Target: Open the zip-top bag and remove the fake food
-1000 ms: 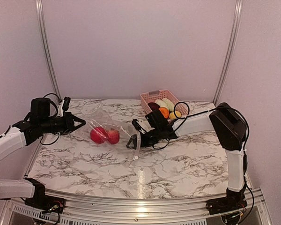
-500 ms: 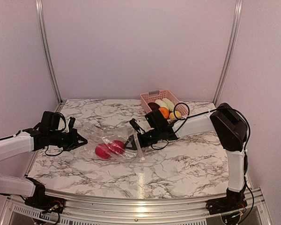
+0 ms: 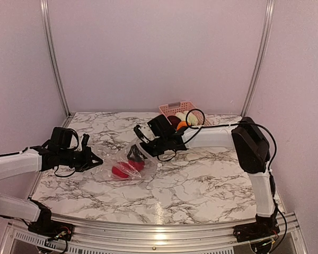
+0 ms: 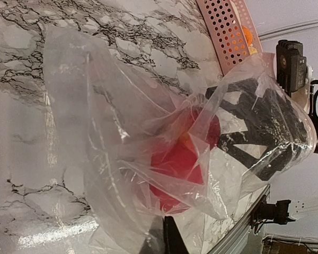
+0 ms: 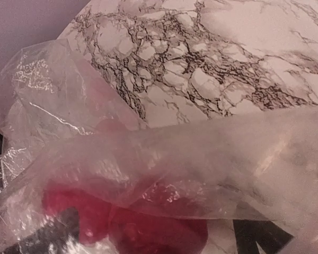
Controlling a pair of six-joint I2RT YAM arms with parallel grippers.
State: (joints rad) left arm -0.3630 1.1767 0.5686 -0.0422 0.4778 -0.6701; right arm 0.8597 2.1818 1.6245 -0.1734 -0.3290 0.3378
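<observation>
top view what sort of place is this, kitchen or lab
Probably a robot test cell, not a kitchen: a marble-print table boxed in by plain walls and aluminium rails, a left arm and right arm bolted at its near edge, fake food in a bag and a pink basket.

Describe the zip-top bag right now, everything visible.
The zip-top bag is thin, clear, crinkled plastic with glossy creases, lying crumpled on the marble table left of centre, between the two arms. Its mouth faces the right arm and is open: the right gripper, fingers spread, is pushed into it and shows dark through the film. Red fake food sits inside, near the middle. The left gripper is shut on the opposite end.
</observation>
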